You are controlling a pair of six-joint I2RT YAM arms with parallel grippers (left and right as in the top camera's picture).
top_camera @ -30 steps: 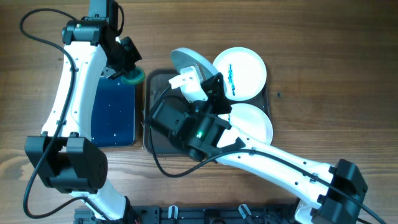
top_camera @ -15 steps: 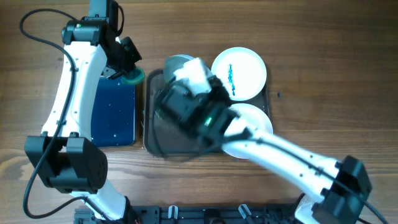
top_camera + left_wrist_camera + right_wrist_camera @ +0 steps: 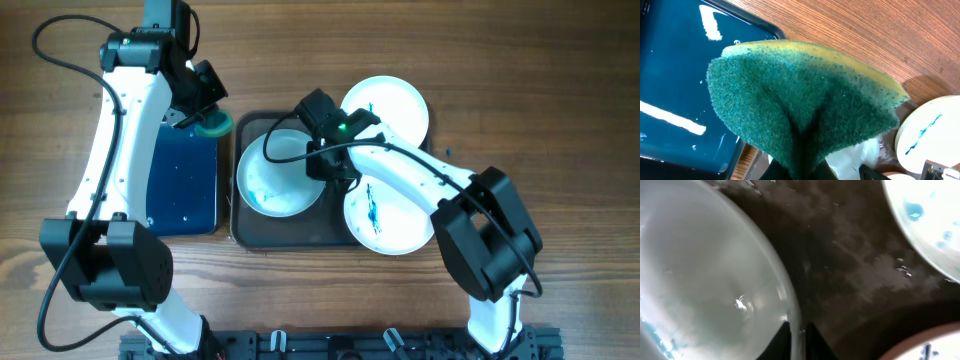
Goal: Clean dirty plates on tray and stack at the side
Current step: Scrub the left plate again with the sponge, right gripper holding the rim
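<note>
My left gripper (image 3: 203, 108) is shut on a green and yellow sponge (image 3: 212, 124) and holds it over the far right corner of the blue tray (image 3: 180, 190). In the left wrist view the sponge (image 3: 805, 90) fills the middle of the frame. A white plate (image 3: 275, 172) with blue smears lies in the left half of the dark tray (image 3: 290, 228). My right gripper (image 3: 323, 167) is opening at its right rim; the right wrist view shows the rim between the fingers (image 3: 795, 332). Two more white plates with blue marks lie at the far right (image 3: 390, 115) and near right (image 3: 395, 215).
The blue tray is wet, with droplets on it (image 3: 670, 75). The dark tray's bottom (image 3: 855, 280) is wet and smeared. Bare wooden table (image 3: 540, 120) surrounds both trays. Cables run along both arms.
My right arm has swung round and brought the plate from a raised, tilted hold down flat onto the left of the dark tray. The near right plate is now uncovered. The left arm has not moved.
</note>
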